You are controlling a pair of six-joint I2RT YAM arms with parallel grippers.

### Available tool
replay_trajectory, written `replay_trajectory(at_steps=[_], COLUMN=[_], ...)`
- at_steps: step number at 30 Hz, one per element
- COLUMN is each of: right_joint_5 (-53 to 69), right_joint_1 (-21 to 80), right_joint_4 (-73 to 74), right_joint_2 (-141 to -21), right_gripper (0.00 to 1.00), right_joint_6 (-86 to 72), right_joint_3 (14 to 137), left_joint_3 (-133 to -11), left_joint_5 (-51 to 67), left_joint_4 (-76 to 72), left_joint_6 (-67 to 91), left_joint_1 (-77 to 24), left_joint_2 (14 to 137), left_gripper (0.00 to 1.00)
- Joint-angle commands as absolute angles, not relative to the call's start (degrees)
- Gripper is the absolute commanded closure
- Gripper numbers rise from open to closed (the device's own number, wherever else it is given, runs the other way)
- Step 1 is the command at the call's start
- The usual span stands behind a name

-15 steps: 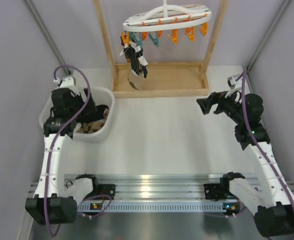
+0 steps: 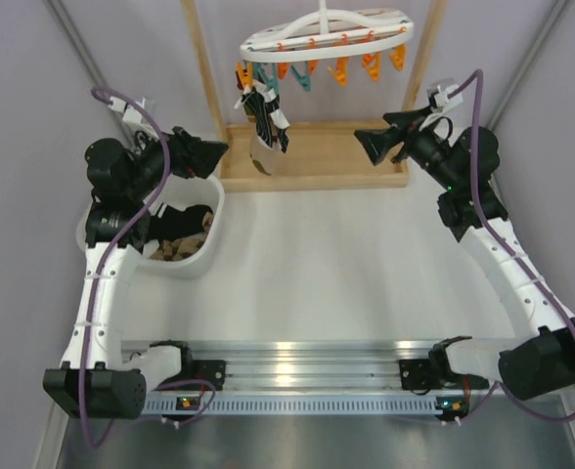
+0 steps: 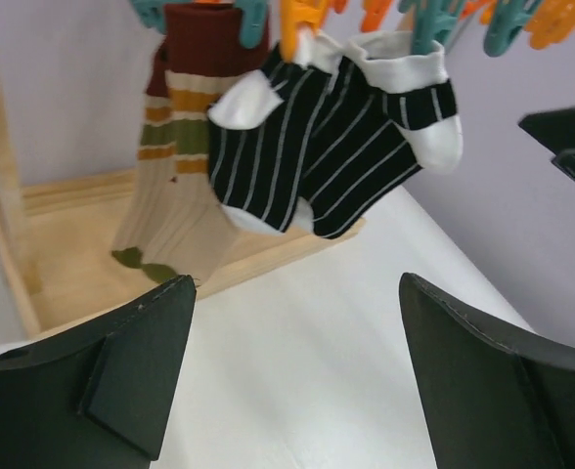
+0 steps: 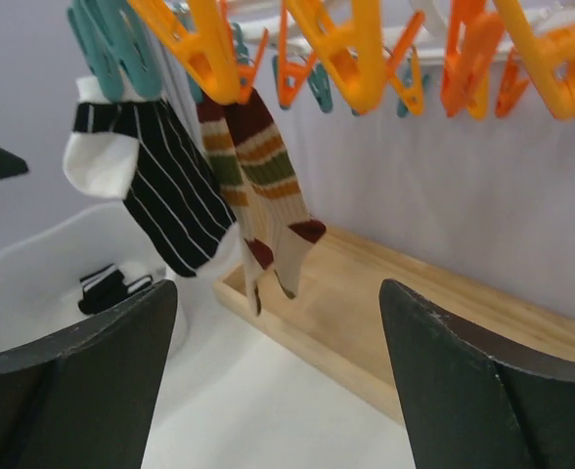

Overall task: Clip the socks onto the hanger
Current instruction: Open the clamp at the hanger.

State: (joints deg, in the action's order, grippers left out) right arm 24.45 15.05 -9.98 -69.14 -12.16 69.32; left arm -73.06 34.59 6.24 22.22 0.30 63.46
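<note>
The white hanger (image 2: 327,29) hangs at the back with orange pegs (image 4: 351,59) and teal pegs (image 3: 434,20) dangling. Clipped at its left end are black white-striped socks (image 3: 336,147) and two beige socks with maroon cuffs (image 3: 175,186); both show in the right wrist view too. More socks (image 2: 185,230) lie in the tub, one black with white bands (image 4: 111,285). My left gripper (image 2: 217,154) is open and empty, pointing at the hanging socks from the left. My right gripper (image 2: 366,145) is open and empty, to their right.
A wooden stand carries the hanger; its base tray (image 2: 317,156) lies under the socks and its posts (image 2: 204,73) rise on either side. The white tub (image 2: 204,256) sits at the left, below my left arm. Purple walls close in the sides and back.
The left gripper has lifted from above the tub and swung up toward the hanger. The right gripper has risen and moved back and left toward the hanger. Both stay open.
</note>
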Motion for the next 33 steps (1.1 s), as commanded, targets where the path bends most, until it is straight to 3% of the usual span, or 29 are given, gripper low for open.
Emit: replay_trajectory(at_steps=[1,13,26,33], right_joint_5=[25.0,20.8,15.8,18.8], right_joint_1=[18.5,28.5,30.6,30.8], right_joint_4=[-20.0,-22.1,-23.0,-25.8], right_joint_2=[-71.9,-74.6,-80.0,-82.9], right_gripper=[0.16,0.27,0.37,0.34], right_joint_6=[-13.5,-4.0,-0.4,-0.4], right_joint_3=[74.8,76.1,83.5,85.7], left_joint_3=[-76.1,-92.1,-103.9,-103.8], left_joint_5=[40.0,25.2,3.5,4.3], left_joint_4=[-3.5,-7.1,-0.9,-2.4], left_joint_6=[25.8,27.6,30.4,32.8], left_joint_1=[-3.4,-20.4,-31.0,-31.0], left_joint_2=[65.4,75.5,85.0,84.5], left_gripper=[0.11,0.28,0.28,0.27])
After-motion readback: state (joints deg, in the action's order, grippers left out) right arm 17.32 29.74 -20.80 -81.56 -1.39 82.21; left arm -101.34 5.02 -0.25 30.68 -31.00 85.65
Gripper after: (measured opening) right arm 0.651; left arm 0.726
